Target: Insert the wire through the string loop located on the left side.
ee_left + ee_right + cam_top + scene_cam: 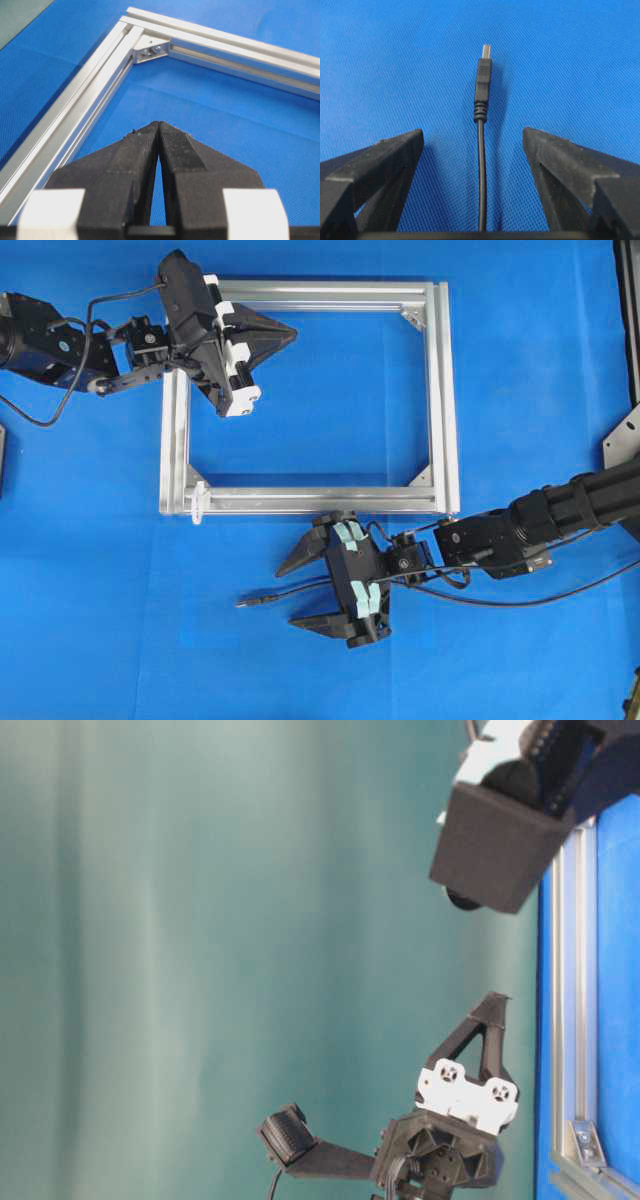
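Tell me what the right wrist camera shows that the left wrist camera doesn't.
Only the right wrist view shows the wire lying on the blue mat, its plug tip pointing away, centred between the wide-open fingers of the right pincer. Only the left wrist view shows the aluminium frame with its corner bracket, and the left pincer shut with nothing in it. Both show the blue mat and black fingers at the bottom edge.

- Cloth (520, 390): plain bright blue.
- Frame (440, 390): silver aluminium.
- Wire (481, 165): black, silvery point on the plug.
- Left gripper (290, 335): black with white blocks.
- Right gripper (295, 590): black, pale green pads.
- Backdrop (200, 920): teal, faintly streaked.
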Motion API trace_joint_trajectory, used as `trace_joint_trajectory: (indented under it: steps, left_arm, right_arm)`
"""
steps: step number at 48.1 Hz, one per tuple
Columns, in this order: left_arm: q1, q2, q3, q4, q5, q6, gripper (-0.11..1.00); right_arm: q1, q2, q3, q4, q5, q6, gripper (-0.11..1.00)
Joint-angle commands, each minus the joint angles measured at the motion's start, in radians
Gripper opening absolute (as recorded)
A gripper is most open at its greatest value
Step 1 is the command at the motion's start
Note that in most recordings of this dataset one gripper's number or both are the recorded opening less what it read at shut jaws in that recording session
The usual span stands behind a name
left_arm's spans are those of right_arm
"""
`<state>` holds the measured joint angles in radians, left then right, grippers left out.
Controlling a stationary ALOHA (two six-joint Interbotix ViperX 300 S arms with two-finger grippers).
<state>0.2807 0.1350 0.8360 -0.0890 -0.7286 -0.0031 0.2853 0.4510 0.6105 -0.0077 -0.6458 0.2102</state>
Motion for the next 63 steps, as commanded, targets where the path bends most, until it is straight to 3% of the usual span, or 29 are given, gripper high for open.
trace_joint_trajectory:
  steps: [1,8,18,24,37,63]
  left_arm:
    - [0.002,-0.029,-0.006,0.002,-0.005,-0.002,0.0]
    - [0.002,-0.031,-0.006,0.002,-0.005,-0.003,0.0]
    - [0.002,-0.031,-0.006,0.002,-0.003,-0.003,0.0]
    - [0.002,-0.031,-0.006,0.002,-0.003,-0.003,0.0]
    - [0.002,-0.031,-0.006,0.002,-0.003,-0.003,0.0]
    - [0.002,-0.031,-0.006,0.002,-0.003,-0.003,0.0]
  right_arm:
    - [0.002,-0.015,-0.012,0.006,-0.003,0.002,0.88]
    - [0.002,-0.015,-0.014,0.006,-0.003,0.002,0.78]
    - [-0.002,-0.015,-0.015,0.006,-0.002,-0.002,0.19]
    - [-0.003,-0.015,-0.015,0.003,-0.002,-0.002,0.0]
    - [-0.003,-0.031,-0.014,0.002,0.018,-0.002,0.0]
    - [-0.003,-0.242,-0.003,-0.002,0.215,-0.009,0.0]
